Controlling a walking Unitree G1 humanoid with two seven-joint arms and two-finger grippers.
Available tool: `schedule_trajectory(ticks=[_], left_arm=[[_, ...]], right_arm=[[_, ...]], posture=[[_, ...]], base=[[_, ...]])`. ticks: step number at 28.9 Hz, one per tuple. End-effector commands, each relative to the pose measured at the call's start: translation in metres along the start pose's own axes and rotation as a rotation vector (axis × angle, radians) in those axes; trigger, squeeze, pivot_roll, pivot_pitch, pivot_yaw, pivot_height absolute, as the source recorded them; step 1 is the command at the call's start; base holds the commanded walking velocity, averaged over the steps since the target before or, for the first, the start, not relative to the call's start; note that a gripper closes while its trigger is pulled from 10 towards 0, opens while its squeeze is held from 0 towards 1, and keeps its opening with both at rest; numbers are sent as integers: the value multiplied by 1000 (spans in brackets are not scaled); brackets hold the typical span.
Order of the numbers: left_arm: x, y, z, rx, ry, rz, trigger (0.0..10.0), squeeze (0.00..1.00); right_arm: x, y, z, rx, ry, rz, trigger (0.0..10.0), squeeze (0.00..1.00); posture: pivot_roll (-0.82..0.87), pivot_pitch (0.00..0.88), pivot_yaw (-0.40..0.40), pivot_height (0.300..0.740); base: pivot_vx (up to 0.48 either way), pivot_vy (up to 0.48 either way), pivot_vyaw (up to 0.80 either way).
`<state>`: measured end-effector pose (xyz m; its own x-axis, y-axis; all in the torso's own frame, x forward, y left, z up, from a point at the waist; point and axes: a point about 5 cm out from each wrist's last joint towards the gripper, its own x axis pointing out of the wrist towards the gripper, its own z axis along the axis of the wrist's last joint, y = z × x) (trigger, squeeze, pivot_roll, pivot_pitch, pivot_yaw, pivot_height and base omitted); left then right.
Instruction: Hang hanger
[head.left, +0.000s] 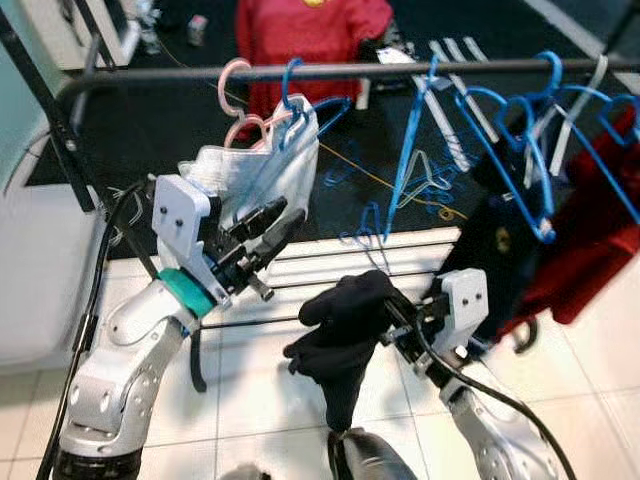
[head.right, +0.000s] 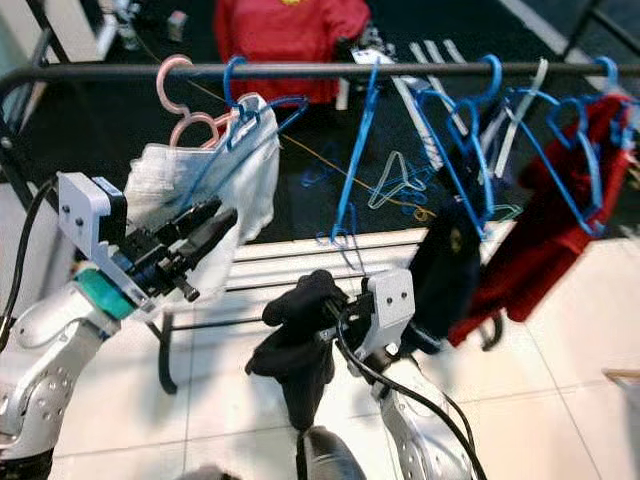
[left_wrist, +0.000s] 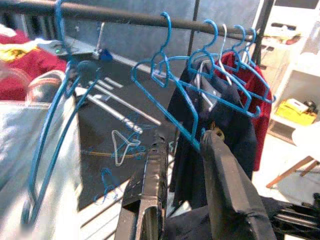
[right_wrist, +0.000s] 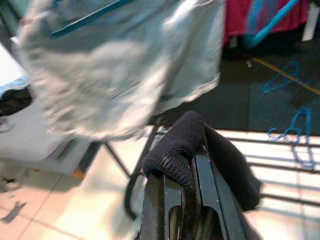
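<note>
The blue hanger (head.left: 290, 130) hangs by its hook on the dark rail (head.left: 330, 70), with a white cloth (head.left: 262, 175) draped over it. The left gripper (head.left: 262, 225) is in front of that cloth, which hangs down past its fingers, and its two black fingers are a little apart with nothing between them. The hanger is thin blue wire, and a pink hanger (head.left: 238, 100) hangs next to it. The right gripper (head.left: 395, 320) is lower down and squeezes a black knitted garment (head.left: 345, 335). More blue hangers (head.left: 500, 130) and a red shirt (head.left: 590, 230) hang further along the rail.
</note>
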<state>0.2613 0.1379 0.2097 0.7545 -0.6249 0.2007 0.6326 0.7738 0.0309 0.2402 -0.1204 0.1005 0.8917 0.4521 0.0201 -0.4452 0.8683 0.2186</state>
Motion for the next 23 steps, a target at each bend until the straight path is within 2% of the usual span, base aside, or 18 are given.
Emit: schedule_trajectory(ticks=[1,11,16,22,23], left_arm=[[-2,-1,0,-1,1,1,10000,0],[-1,-1,-2,4,7,2,10000,0],[-1,1,-6,15,25,22,10000,0],[-5,5,-14,21,69,55,10000,0],[-9,8,-23,29,110,70,10000,0]], right_arm=[[2,3,1,2,-8,12,10000,0],[9,4,8,25,-37,-4,10000,0],[13,3,10,-22,-47,-7,10000,0],[19,-4,19,-74,-91,-71,10000,0],[21,-7,28,-108,-131,-104,10000,0]], posture=[[-105,52,34,740],[-101,50,37,740],[-98,49,38,740],[-93,49,41,740],[-91,49,43,740]], base=[[-390,0,0],[-386,0,0],[0,0,0],[0,0,750],[0,0,756]])
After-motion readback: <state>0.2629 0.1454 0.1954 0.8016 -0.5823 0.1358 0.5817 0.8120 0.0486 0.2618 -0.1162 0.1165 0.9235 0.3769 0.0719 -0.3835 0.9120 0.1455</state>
